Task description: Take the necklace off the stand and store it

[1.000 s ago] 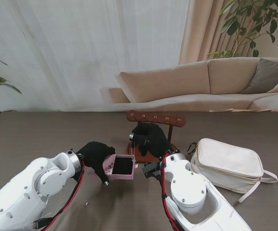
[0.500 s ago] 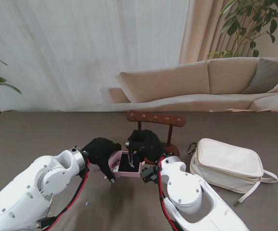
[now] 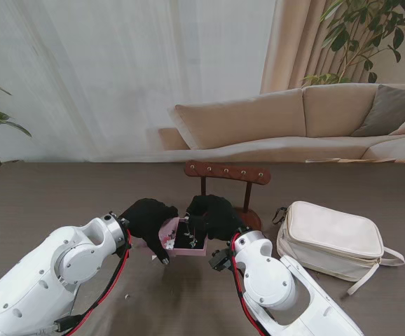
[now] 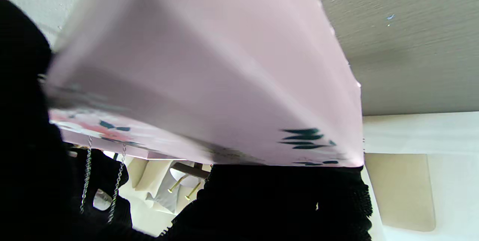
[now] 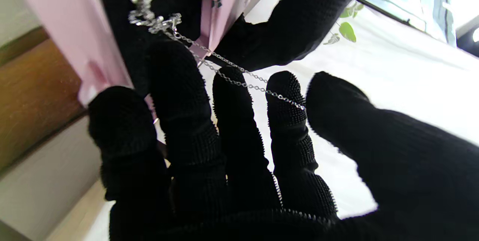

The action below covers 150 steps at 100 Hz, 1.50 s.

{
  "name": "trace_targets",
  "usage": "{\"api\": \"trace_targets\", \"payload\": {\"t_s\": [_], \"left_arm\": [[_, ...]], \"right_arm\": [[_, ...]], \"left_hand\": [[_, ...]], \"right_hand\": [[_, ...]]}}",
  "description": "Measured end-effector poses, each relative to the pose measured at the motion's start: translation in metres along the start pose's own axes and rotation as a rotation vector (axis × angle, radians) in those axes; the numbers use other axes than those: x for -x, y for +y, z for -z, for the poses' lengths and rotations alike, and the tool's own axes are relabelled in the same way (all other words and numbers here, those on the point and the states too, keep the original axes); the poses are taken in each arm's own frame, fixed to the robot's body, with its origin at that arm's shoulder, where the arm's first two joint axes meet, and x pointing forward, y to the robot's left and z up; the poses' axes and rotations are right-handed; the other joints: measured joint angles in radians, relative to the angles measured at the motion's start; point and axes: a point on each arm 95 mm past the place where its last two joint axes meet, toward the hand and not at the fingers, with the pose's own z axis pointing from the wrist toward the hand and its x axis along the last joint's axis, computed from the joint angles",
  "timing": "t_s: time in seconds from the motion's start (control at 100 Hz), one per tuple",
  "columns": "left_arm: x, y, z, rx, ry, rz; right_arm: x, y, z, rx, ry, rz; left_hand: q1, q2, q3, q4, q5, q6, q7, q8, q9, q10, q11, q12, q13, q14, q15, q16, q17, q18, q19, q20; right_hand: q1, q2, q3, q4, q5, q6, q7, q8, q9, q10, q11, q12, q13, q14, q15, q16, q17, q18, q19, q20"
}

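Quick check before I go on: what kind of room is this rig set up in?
Likely a home living room: a beige fabric sofa behind the brown table, sheer white curtains, and leafy potted plants.

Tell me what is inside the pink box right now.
The pink box has a black lining, and the necklace's pendant end lies inside it. The chain runs out over the rim to the right hand. The left hand holds the box; its floor is partly hidden by fingers.
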Motion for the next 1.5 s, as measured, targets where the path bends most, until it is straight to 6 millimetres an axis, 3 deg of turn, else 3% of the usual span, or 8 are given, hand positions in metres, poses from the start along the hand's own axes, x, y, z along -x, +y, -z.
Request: {"api": "trace_targets", "payload": {"t_s": [0.32,0.43,0.52,0.83,0.9,1.23,1.43,1.5], "left_arm": [[0.0,-0.001,-0.002,-0.005,0.003,0.0],[0.0,-0.001,-0.002,-0.005,0.003,0.0],[0.0,-0.002,-0.002,-0.005,0.002,-0.001],[0.0,-0.003,-0.002,-0.005,0.003,-0.003],[0.0,-0.003,-0.002,-0.006,0.003,-0.003],[0.0,-0.005,-0.002,-0.002,0.002,-0.004],[0.0,-0.006,-0.001,-0.002,0.001,0.001],[0.0,-0.006,-0.001,-0.001,0.0,0.002]], "right_arm": [[0.001,0.005,-0.002,-0.005,0.101,0.243],[0.0,0.007,-0.002,-0.007,0.123,0.276],[-0.001,0.009,-0.003,-0.005,0.144,0.339],[-0.001,0.015,-0.005,-0.002,0.2,0.471],[-0.002,0.016,-0.005,0.005,0.215,0.494],[-0.005,0.022,-0.003,-0.014,0.313,0.661],[-0.005,0.023,-0.003,-0.017,0.319,0.661],[-0.005,0.022,-0.003,-0.015,0.323,0.664]], "left_hand": [[0.0,0.0,0.0,0.0,0.0,0.0,0.003,0.0,0.001,0.0,0.0,0.0,0.001,0.002,0.001,0.001,0.0,0.002,0.001,0.002],[0.0,0.0,0.0,0.0,0.0,0.0,0.004,0.0,0.001,0.0,0.0,0.0,0.001,0.002,0.001,0.002,0.0,0.002,0.001,0.004],[0.0,0.0,0.0,0.0,0.0,0.0,0.005,0.0,0.001,0.0,0.0,0.0,0.001,0.003,0.002,0.002,0.0,0.002,0.001,0.005],[0.0,0.0,0.0,0.0,0.0,0.0,0.007,0.0,0.002,0.0,0.0,0.0,0.001,0.005,0.008,0.002,0.001,0.006,0.002,0.014],[0.0,0.0,0.0,0.0,0.0,0.0,0.007,0.0,0.002,0.0,0.0,0.0,0.001,0.005,0.009,0.002,0.001,0.006,0.002,0.015],[0.0,0.0,0.0,0.001,0.0,0.0,0.007,0.0,0.002,0.0,0.0,0.0,0.001,0.006,0.009,0.002,0.001,0.007,0.002,0.016],[0.0,0.0,0.0,0.001,0.0,0.0,0.008,0.0,0.002,0.0,0.001,0.0,0.001,0.006,0.01,0.002,0.001,0.008,0.002,0.016],[0.0,0.0,0.0,0.001,0.0,0.0,0.008,0.0,0.002,0.0,0.001,0.0,0.001,0.007,0.011,0.002,0.001,0.008,0.003,0.016]], "right_hand": [[-0.097,0.0,-0.002,0.001,-0.033,-0.03,-0.093,-0.012,-0.049,-0.022,0.0,-0.035,-0.041,-0.018,-0.081,0.015,-0.001,-0.032,-0.044,0.0],[-0.144,0.0,-0.003,0.058,-0.033,-0.036,-0.158,0.018,-0.059,-0.028,-0.002,-0.04,-0.07,-0.026,-0.102,0.016,-0.001,-0.044,-0.065,0.0],[-0.184,0.001,-0.025,0.137,-0.032,-0.038,-0.221,0.094,-0.085,-0.033,-0.023,-0.05,-0.08,-0.028,-0.118,0.017,-0.001,-0.046,-0.084,0.0],[-0.242,0.003,-0.071,0.138,-0.021,-0.034,-0.284,0.118,-0.097,-0.044,-0.032,-0.06,-0.1,-0.049,-0.139,0.017,-0.001,-0.062,-0.102,0.0],[-0.243,0.043,-0.072,0.158,0.0,-0.039,-0.285,0.123,-0.097,-0.046,-0.032,-0.061,-0.1,-0.05,-0.139,0.017,-0.001,-0.068,-0.103,0.0],[-0.135,0.012,0.03,0.071,0.009,-0.126,-0.195,-0.095,-0.096,-0.076,-0.058,-0.076,-0.1,-0.08,-0.148,0.017,0.0,-0.083,-0.108,0.001],[0.035,-0.001,0.095,0.056,0.013,-0.179,-0.182,-0.126,-0.092,-0.082,-0.062,-0.078,-0.1,-0.094,-0.152,0.027,0.0,-0.097,-0.108,0.001],[0.042,-0.036,0.095,0.04,0.04,-0.191,-0.182,-0.126,-0.079,-0.092,-0.073,-0.075,-0.078,-0.109,-0.156,0.028,0.009,-0.104,-0.108,0.001]]}}
